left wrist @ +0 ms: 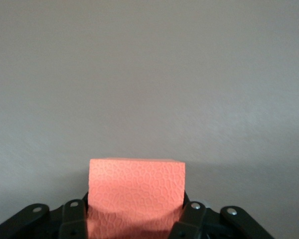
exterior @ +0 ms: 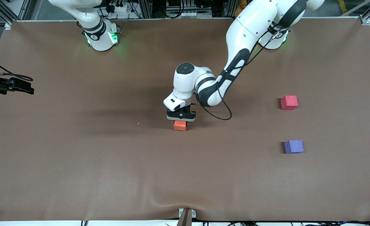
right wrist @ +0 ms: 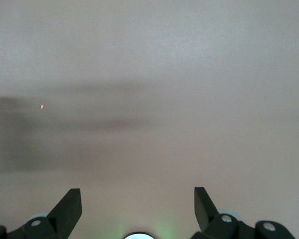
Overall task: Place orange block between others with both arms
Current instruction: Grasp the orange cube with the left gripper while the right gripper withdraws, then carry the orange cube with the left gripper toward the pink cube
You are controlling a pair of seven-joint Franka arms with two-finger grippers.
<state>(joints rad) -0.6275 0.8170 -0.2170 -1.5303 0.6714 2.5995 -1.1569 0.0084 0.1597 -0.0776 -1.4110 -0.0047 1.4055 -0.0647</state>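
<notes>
The front view looks down from high across the brown table [exterior: 78,163]. Each wrist view looks past its own fingers, down at that cloth; all three share it.

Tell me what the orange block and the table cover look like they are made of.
Orange block, held in the left gripper: likely foam, matte, its face covered in a fine cell-like pebbled pattern with no shine. Table cover: looks like brown cloth or felt, dull, with a ripple at the edge nearest the front camera.
</notes>
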